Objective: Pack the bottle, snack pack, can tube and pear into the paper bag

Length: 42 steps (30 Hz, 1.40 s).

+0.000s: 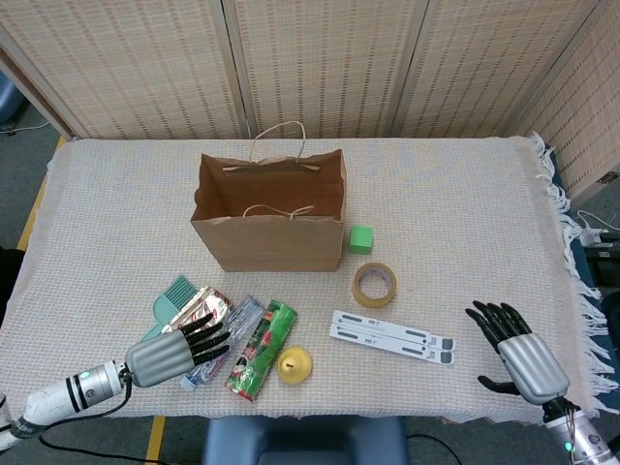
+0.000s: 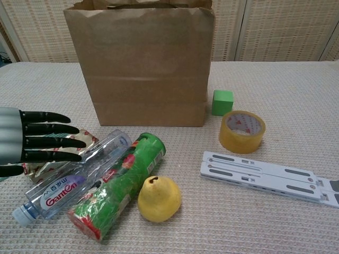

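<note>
Nearest the desk's (image 1: pixel 455 223) front edge, the left hand (image 2: pixel 32 142) hovers with fingers extended and spread, holding nothing, above the snack pack (image 2: pixel 37 159) and the neck end of the bottle (image 2: pixel 74 177). The right hand (image 1: pixel 518 356) rests open and empty at the far right, well apart from the goods.

The bottle lies on its side touching the can tube (image 2: pixel 119 185). Judged smooth, clear and apt to roll, so grasp around mid-body. The tube looks stiff; same hold. The pear (image 2: pixel 159 198), just beside the tube, is likely firm but bruisable; cup it. The foil pack is light and crinkly; pinch an edge.

Furthest back, the paper bag (image 1: pixel 271 218) stands upright, mouth open.
</note>
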Each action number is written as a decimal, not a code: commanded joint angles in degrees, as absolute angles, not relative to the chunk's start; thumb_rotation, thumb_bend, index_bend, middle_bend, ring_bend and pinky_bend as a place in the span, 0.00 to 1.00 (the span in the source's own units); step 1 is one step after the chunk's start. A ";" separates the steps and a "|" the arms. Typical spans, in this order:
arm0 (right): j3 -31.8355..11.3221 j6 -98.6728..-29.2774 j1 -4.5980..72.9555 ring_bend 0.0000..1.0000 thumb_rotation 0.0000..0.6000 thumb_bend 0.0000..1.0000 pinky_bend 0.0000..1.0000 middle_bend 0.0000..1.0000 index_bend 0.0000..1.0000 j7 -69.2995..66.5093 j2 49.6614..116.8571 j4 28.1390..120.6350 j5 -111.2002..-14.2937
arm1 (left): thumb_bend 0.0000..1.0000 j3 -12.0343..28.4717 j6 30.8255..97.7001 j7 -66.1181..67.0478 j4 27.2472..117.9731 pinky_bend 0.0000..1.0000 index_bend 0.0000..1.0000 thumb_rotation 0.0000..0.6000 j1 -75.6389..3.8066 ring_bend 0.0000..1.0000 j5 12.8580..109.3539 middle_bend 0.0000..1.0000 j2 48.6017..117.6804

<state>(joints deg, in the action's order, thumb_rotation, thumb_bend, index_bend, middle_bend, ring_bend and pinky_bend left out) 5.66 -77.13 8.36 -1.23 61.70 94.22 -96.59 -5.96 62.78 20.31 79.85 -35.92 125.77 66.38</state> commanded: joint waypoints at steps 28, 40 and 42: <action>6.05 -75.05 9.07 0.00 1.00 0.03 0.01 0.00 0.00 -2.06 60.99 95.75 -95.73 | 0.39 -10.33 61.46 28.29 75.08 0.08 0.00 1.00 -38.82 0.00 126.65 0.00 73.30; 6.17 -74.51 9.30 0.00 1.00 0.03 0.01 0.00 0.00 -2.66 60.71 96.19 -95.55 | 0.40 -11.02 56.51 31.11 75.99 0.08 0.00 1.00 -41.96 0.00 126.43 0.00 74.64; 6.19 -74.40 9.34 0.00 1.00 0.03 0.01 0.00 0.00 -2.78 60.66 96.27 -95.48 | 0.40 -11.06 55.60 31.26 75.78 0.08 0.00 1.00 -42.39 0.00 126.04 0.00 75.14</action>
<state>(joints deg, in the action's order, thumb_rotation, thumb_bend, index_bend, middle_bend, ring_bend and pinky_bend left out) 6.19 -74.41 9.34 -2.77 60.67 96.26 -95.49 -11.05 56.05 31.08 75.91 -42.08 126.32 74.80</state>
